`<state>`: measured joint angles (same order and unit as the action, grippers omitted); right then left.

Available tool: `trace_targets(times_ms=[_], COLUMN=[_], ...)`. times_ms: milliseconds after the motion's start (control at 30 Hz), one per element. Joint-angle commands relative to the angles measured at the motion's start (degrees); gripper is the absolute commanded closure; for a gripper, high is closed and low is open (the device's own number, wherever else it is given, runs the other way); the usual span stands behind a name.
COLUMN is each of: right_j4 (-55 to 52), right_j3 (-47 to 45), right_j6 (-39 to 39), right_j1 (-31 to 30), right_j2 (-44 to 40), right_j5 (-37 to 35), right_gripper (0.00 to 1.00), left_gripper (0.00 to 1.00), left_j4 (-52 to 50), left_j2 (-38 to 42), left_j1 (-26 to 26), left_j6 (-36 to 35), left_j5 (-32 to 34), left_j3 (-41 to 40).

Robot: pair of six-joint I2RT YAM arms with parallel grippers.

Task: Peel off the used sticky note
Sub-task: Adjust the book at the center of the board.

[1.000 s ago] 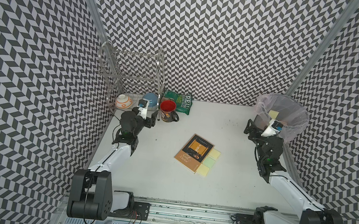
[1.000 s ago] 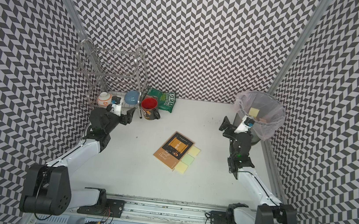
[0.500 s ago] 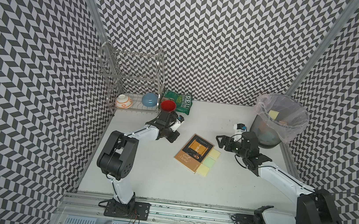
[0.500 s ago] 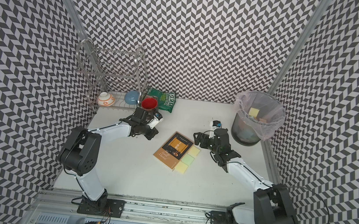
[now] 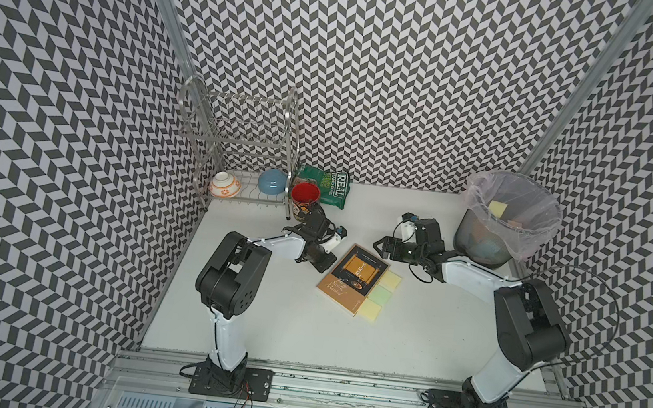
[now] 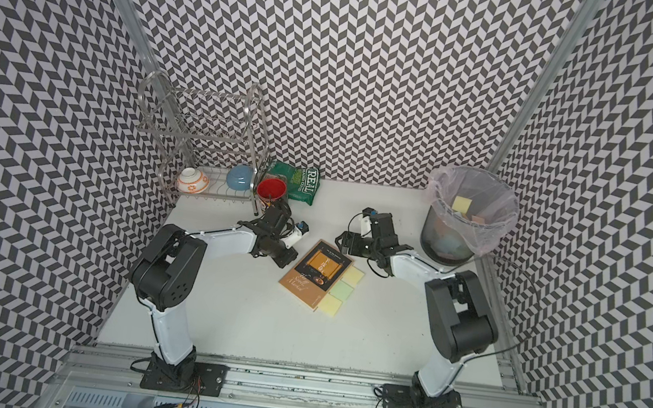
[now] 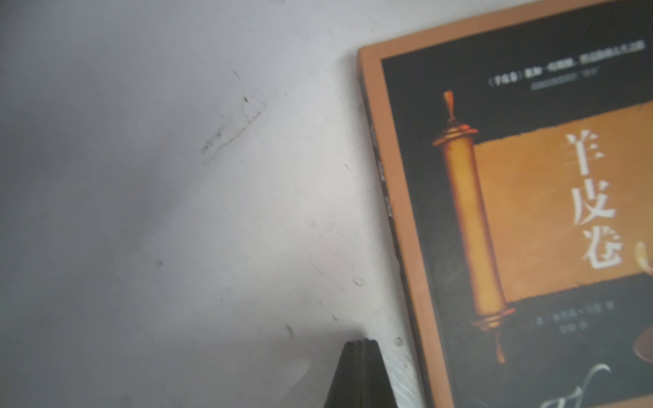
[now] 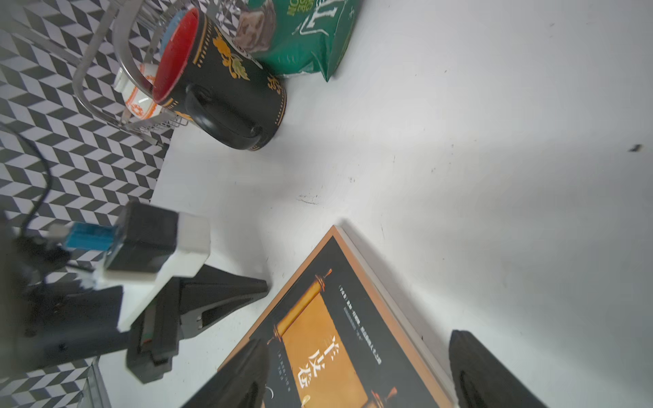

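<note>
L fingers [image 7: 357, 374] pressed tog. | R fingers [image 8: 487, 374] spread over book [image 8: 353, 311] | sticky notes [image 5: 381, 295] apart

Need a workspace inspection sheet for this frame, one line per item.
Surface: white table, faint scuffs, nothing spilled.
Job's things: book closed, flat; three sticky notes lying flat, poking from its edge.
Clutter: dish rack holding two bowls; mug; snack bag; lined bin with a yellow note inside.
Grippers: left gripper jaws shut, tip beside the book, apart from it; right gripper jaws open at the book's far edge.
Cables: wrist cable on the left arm; arm cable arcing off the right arm.
Surroundings: chevron walls, front rail; nothing seen amiss.
</note>
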<state>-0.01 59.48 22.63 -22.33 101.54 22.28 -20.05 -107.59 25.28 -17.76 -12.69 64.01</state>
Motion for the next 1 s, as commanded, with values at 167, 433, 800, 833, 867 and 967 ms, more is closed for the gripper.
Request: trace_targets(times_ms=[167,433,800,833,867,967], right_j4=[-1.5,-6.1,-5.8,-6.1,-6.5,-6.8], right_j3=[8.6,11.5,6.4,6.5,6.7,6.4], right_j6=[-2.6,-7.5,-6.8,-6.6,-6.4,-4.7], right_j1=[-0.9,-6.1,-9.4,-9.4,-9.3,-8.5], right_j2=[12.5,16.5,11.1,10.0,8.7,2.7], right_j5=[7.2,8.2,9.0,8.0,7.1,5.4], right_gripper=[0.18,0.19,0.19,0.19,0.19,0.18], left_gripper=[0.94,0.93,0.90,0.90,0.90,0.87], left_j4=[-6.9,-9.7,-8.2,-7.8,-7.2,-6.6], left_j2=[4.3,8.4,16.5,17.5,18.5,21.6], left_j1=[1.3,3.2,4.0,4.0,4.0,4.0], left_j6=[-4.2,-9.0,-9.5,-9.2,-8.7,-7.6], left_j5=[-4.7,-10.2,-11.6,-10.8,-9.9,-8.3], left_j3=[-8.2,-13.2,-18.9,-19.3,-19.7,-20.0])
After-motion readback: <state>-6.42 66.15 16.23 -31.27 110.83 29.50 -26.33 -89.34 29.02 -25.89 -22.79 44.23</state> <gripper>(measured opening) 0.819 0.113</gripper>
